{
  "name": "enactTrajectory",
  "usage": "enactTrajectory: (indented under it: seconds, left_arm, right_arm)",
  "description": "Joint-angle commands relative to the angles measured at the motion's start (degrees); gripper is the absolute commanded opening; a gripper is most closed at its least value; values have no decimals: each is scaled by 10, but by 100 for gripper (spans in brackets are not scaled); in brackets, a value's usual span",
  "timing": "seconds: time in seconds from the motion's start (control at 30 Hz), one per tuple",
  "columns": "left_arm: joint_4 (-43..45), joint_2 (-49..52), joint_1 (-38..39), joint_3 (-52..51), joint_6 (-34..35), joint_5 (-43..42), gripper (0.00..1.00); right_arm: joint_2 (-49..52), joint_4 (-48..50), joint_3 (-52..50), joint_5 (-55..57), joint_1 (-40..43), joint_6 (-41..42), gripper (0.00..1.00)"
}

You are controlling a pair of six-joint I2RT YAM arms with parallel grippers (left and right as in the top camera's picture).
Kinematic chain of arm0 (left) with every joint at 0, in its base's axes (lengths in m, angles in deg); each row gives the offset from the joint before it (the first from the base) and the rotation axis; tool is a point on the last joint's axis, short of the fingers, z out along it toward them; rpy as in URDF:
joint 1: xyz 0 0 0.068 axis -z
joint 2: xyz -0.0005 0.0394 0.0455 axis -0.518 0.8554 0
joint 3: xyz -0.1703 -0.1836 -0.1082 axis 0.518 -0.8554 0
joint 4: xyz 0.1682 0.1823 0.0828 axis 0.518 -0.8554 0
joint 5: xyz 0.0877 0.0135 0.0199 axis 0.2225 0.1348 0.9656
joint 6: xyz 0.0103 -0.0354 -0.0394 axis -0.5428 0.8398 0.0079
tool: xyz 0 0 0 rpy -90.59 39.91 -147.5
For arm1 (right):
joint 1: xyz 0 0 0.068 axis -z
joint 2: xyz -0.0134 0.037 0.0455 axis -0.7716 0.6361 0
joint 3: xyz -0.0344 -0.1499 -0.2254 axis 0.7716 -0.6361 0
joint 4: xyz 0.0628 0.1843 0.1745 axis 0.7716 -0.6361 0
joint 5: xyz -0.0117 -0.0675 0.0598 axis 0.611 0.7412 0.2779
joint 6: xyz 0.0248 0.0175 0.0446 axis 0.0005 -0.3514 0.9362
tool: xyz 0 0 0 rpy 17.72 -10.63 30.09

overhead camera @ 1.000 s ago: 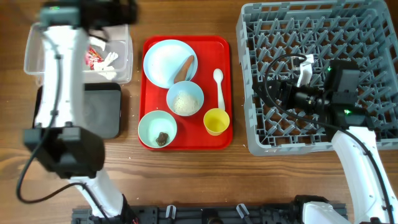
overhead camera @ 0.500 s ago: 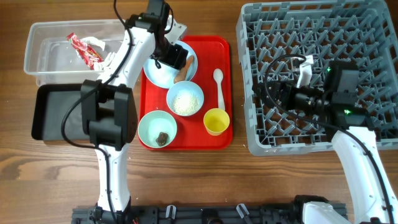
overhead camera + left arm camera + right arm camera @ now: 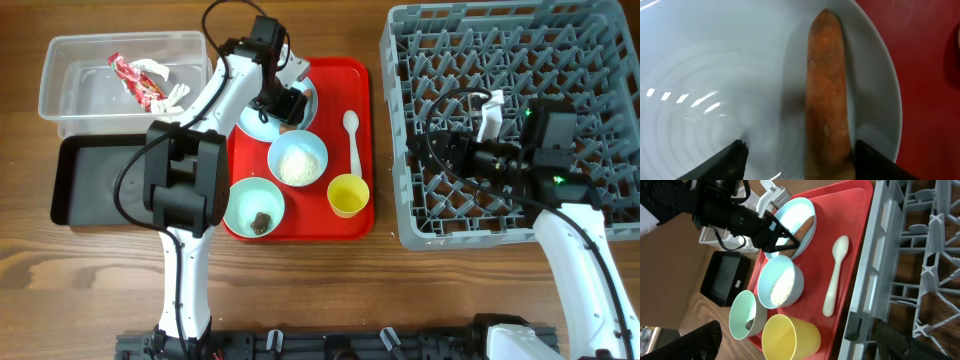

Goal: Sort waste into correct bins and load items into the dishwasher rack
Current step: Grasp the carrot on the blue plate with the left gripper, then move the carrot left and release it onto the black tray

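An orange-brown carrot piece (image 3: pixel 827 90) lies on the right side of the pale blue plate (image 3: pixel 715 75). My left gripper (image 3: pixel 802 162) is low over the plate, open, with the carrot's near end between its jaws. The right finger sits against the carrot and the left finger stands apart from it. In the overhead view the left gripper (image 3: pixel 290 105) hides most of the carrot. My right gripper (image 3: pixel 797 340) hangs open and empty over the grey dishwasher rack (image 3: pixel 560 60). The red-and-white wrapper (image 3: pixel 140 80) lies in the clear tub (image 3: pixel 60 100).
On the red tray (image 3: pixel 350 225) stand a blue bowl of rice (image 3: pixel 297 160), a mint bowl (image 3: pixel 240 200) with a brown lump (image 3: pixel 262 222), a yellow cup (image 3: pixel 348 195) and a white spoon (image 3: pixel 352 140). A black tray (image 3: pixel 90 180) sits below the tub.
The left arm swung from over the clear tub to the plate and came down over the carrot, its jaws narrowing. The wrapper stayed in the tub. The right arm has not moved.
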Motion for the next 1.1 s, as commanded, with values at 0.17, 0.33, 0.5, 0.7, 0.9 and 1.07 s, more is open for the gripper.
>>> enactTrajectory:
  seconds: [0.17, 0.33, 0.5, 0.7, 0.9, 1.07]
  left_arm:
    - [-1, -6, 0, 2, 13, -2, 8]
    - [-38, -81, -2, 71, 55, 20, 8]
    - [-97, -200, -29, 95, 175, 164, 7]
    - [-291, -273, -172, 95, 373, 321, 9]
    - [-284, -257, -348, 10, 539, 212, 9]
    - [-189, -255, -426, -159, 675, 165, 12]
  right_arm:
    - [6, 0, 11, 10, -2, 2, 100]
    - [6, 2, 11, 10, -2, 2, 100]
    - [6, -5, 11, 10, -2, 2, 100]
    - [6, -5, 11, 10, -2, 2, 100]
    - [6, -5, 11, 10, -2, 2, 100]
    - [6, -5, 11, 10, -2, 2, 100]
